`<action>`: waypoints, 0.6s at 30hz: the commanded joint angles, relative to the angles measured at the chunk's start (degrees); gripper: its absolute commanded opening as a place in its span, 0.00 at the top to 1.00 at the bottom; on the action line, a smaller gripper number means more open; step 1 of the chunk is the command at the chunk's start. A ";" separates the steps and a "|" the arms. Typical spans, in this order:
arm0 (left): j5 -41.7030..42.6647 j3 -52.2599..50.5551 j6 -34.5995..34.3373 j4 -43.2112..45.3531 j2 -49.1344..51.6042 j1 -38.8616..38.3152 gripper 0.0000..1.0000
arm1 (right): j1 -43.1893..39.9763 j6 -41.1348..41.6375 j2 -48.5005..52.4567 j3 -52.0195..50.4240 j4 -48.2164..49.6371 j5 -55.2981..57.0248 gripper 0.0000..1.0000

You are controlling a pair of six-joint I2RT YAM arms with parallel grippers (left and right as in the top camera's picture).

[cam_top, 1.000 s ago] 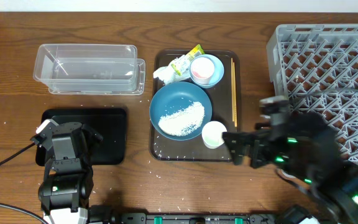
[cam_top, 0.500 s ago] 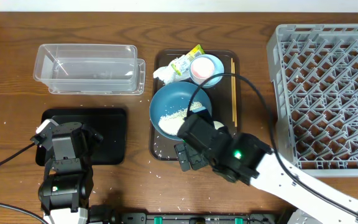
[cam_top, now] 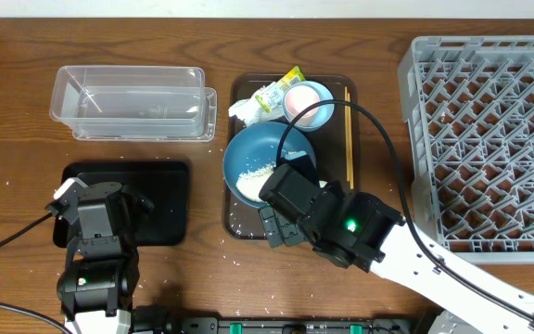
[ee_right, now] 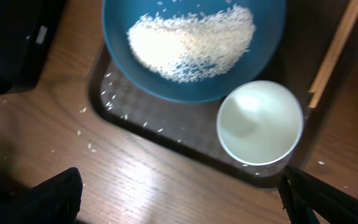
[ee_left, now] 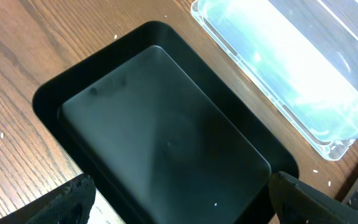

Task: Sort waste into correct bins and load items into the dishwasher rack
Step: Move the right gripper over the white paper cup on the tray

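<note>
1. Over the table, in the overhead view, you see the dark-blue dish (cam_top: 248, 148) holding rice (cam_top: 253, 174) on the brown tray (cam_top: 239, 227). Behind it the pink cup (cam_top: 297, 97) sits in the light-blue bowl (cam_top: 323, 111). The wrapper (cam_top: 276, 93) lies beside that bowl, and the chopsticks (cam_top: 349, 139) run along the tray's right side. The clear tub (cam_top: 133, 102) and black tray (cam_top: 170, 199) lie to the left, and the rack (cam_top: 489, 139) stands to the right. Your right arm (cam_top: 341, 227) covers the brown tray's near-right corner.
2. At the left wrist, your left gripper (ee_left: 185, 202) hangs released over the black tray, fingers wide apart and grasping nothing. The clear tub lies just beyond the tray.
3. At the right wrist, your right gripper (ee_right: 182, 196) is likewise spread and empty. The white cup (ee_right: 260, 121) stands ahead of its fingers on the brown tray, just beside the dish.
</note>
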 commanded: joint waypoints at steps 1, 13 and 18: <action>-0.33 1.05 -0.52 -0.17 0.00 0.24 0.08 | 0.07 0.96 -0.24 1.14 0.28 5.05 0.01; -0.33 1.05 -0.52 -0.17 0.00 0.24 0.08 | -0.63 0.96 0.70 -1.05 1.84 8.70 0.01; -0.33 1.05 -0.52 -0.17 0.00 0.24 0.08 | -0.63 0.96 1.84 -1.05 2.21 3.26 0.01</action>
